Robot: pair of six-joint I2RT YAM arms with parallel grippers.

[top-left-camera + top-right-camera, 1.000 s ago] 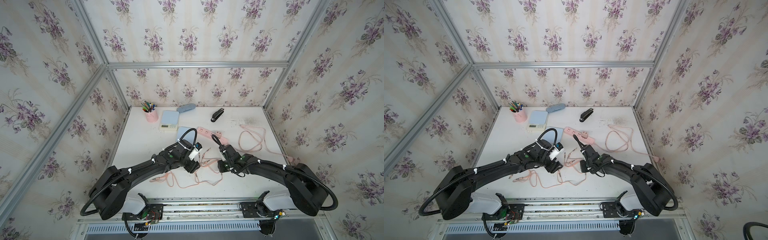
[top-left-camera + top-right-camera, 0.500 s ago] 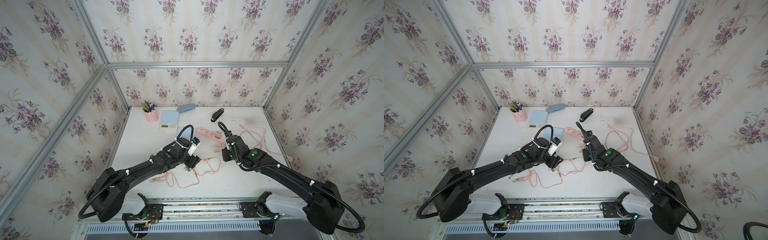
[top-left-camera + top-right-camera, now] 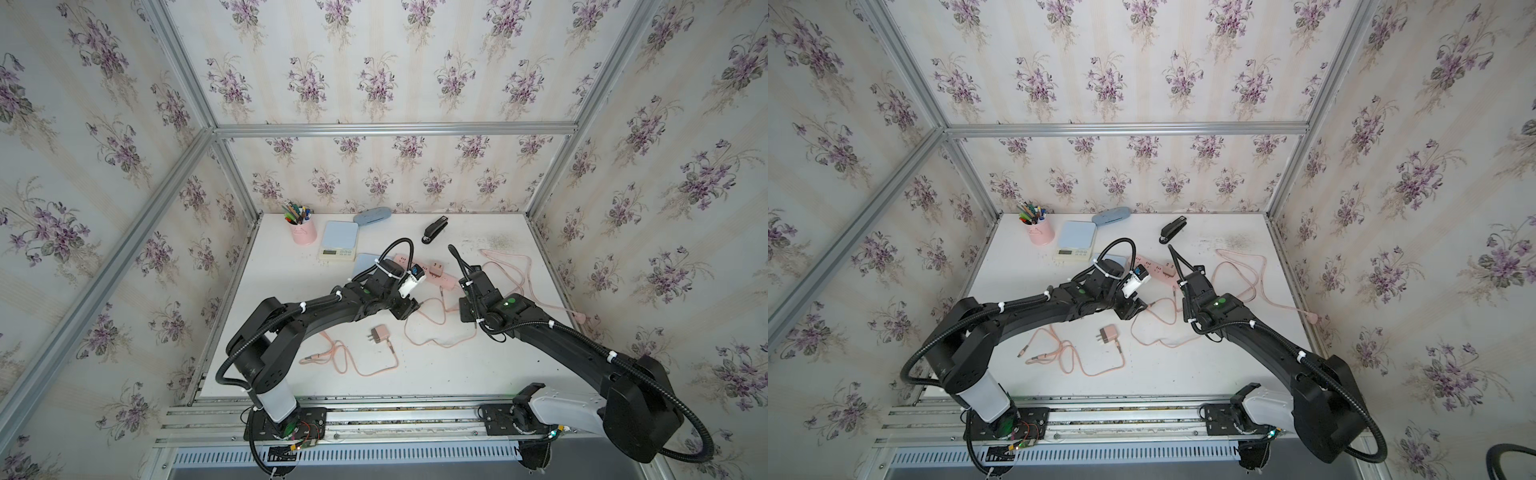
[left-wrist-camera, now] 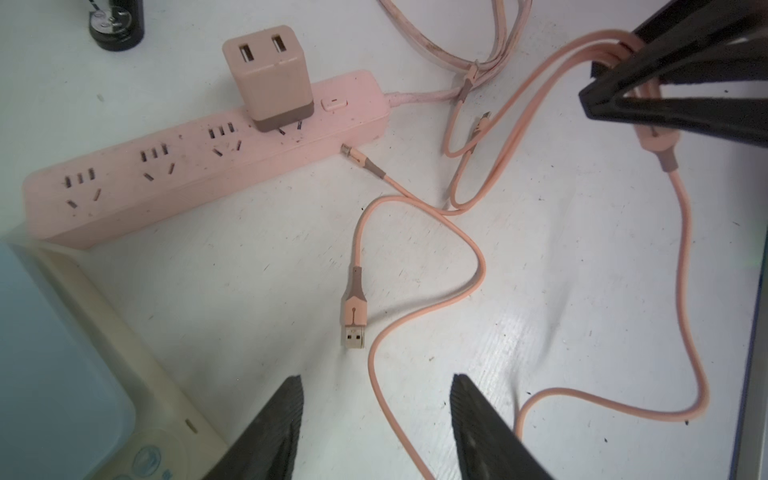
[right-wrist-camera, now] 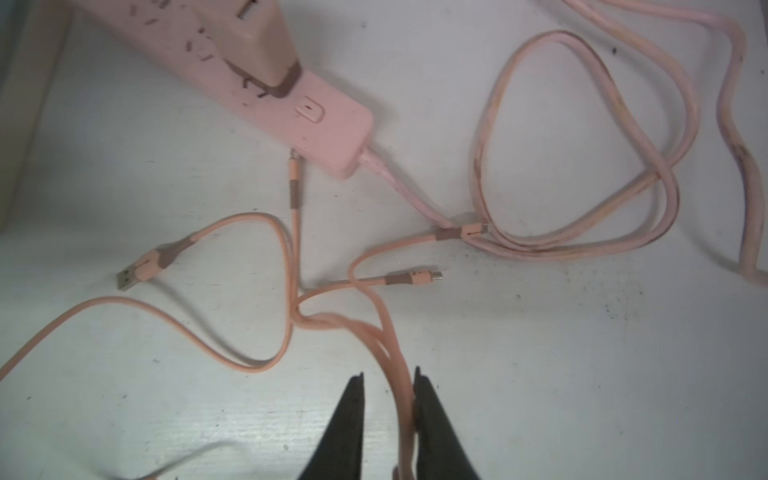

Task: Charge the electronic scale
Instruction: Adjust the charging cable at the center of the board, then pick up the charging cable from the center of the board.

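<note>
Two arms work a tangle of pink cable (image 4: 478,266) while the scale (image 3: 338,239) waits at the upper left of the table (image 3: 282,270) in both top views, beside the pen cup (image 3: 303,232), with no lead reaching it.

In the left wrist view, the left gripper (image 4: 376,378) hangs with jaws wide apart over the USB plug (image 4: 354,328) at frame centre. The charger (image 4: 270,79) stands in the strip (image 4: 187,166) at upper left.

In the right wrist view, the right gripper (image 5: 388,372) at the bottom has its jaws slightly parted. The cable strands run loosely between them, resting on one finger.

The cable looks light and limp, likely to flop and twist. The stiff moulded plug bodies are probably the surest hold. The scale may slide when a plug is pushed in.
</note>
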